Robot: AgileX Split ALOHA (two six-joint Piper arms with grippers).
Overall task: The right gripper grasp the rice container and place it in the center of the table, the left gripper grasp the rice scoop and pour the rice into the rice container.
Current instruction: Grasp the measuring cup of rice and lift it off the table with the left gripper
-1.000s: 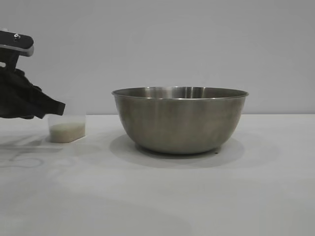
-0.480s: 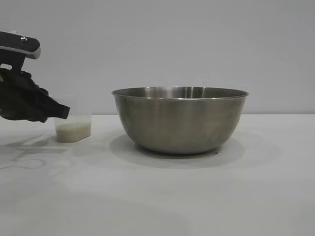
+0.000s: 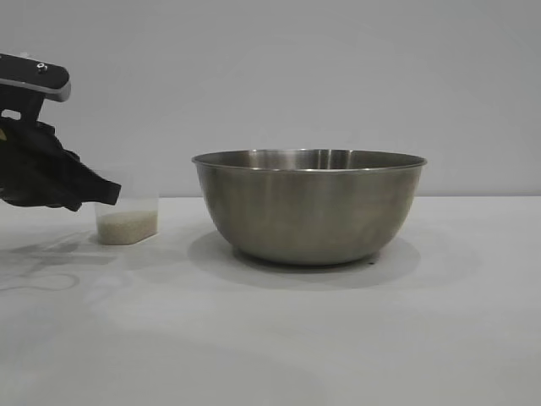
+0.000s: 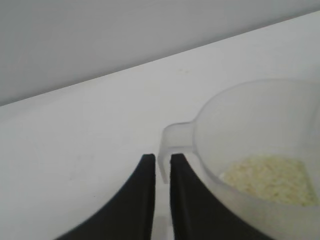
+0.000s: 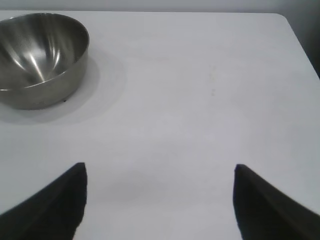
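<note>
Colour-wise we're looking at a pretty muted set here. The plain flat matte tabletop (image 3: 270, 338) is white all over, no pattern, and the wall behind it reads as a flat pale grey. The large round brushed stainless-steel bowl (image 3: 309, 207) is silvery grey with soft lighter streaks inside. The small translucent plastic measuring cup (image 4: 260, 150) is milky whitish, and the fine grains of rice (image 4: 270, 180) in it are off-white, a bit creamy. Both claws are solid black: the left gripper (image 4: 161, 165) and the right gripper (image 5: 160, 172). We also spot a silver-grey plate on top of the left arm.
</note>
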